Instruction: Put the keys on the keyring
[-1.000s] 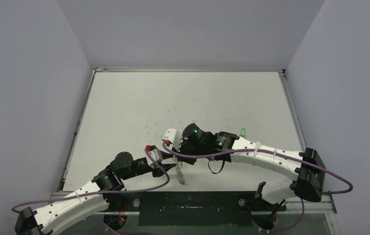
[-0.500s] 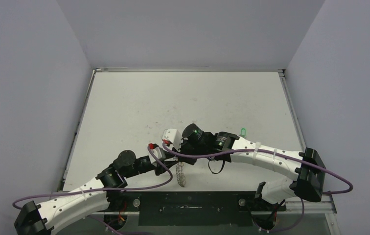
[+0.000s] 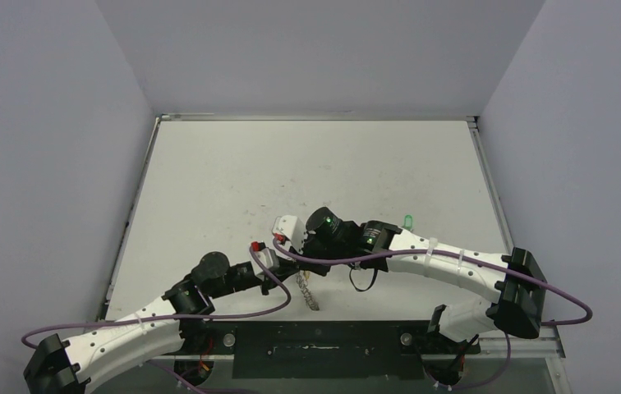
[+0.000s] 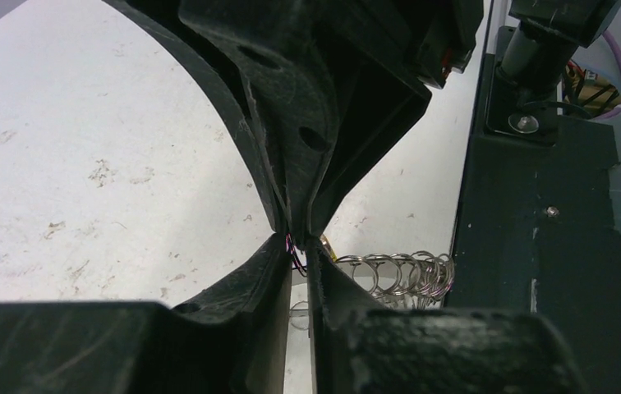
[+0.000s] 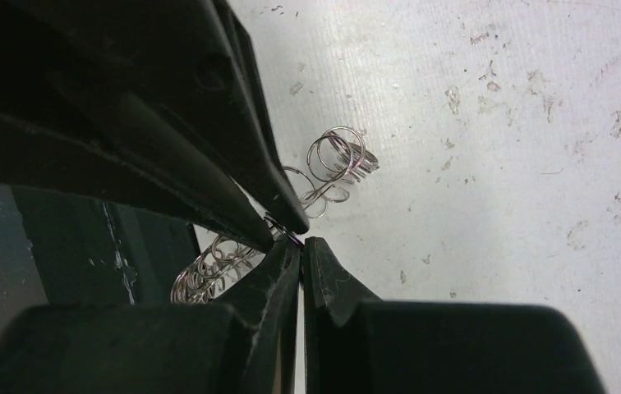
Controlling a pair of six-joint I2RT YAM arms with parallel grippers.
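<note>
**Keyring (image 3: 309, 292) pinched by both grippers at the near edge of the table**

Standing here, I see the keyring close to the near edge of the table (image 3: 209, 180), trailing toward the black strip where the arms are bolted. The left gripper (image 3: 285, 269) and right gripper (image 3: 297, 256) meet tip to tip at its upper end. Both pairs of jaws are closed down to a sliver, each nipping the same short stretch of thin wire.

I judge the ring to be light, springy and slick. It is bare metal with a fringe of small loops that will snag and flop. The flat band looks like the firmer place to hold, since a single loop would twist or slide out of the pads.

From above the ring is only a thin silvery streak, seen edge-on, and the grip itself is hidden under the two wrists. The left wrist view shows the left gripper (image 4: 295, 250) shut on a glinting strand, with the loops (image 4: 397, 275) bunched just beside it. The right wrist view shows the right gripper (image 5: 300, 245) closed the same way, with loops (image 5: 336, 160) fanning out on both sides of the pinch. Whether the ring rests on the table or hangs clear, I cannot tell.

Only the overhead view shows the green key (image 3: 407, 221), which lies on the table beyond the right forearm, well apart from the ring. I cannot find the yellow-orange key with any confidence.
</note>
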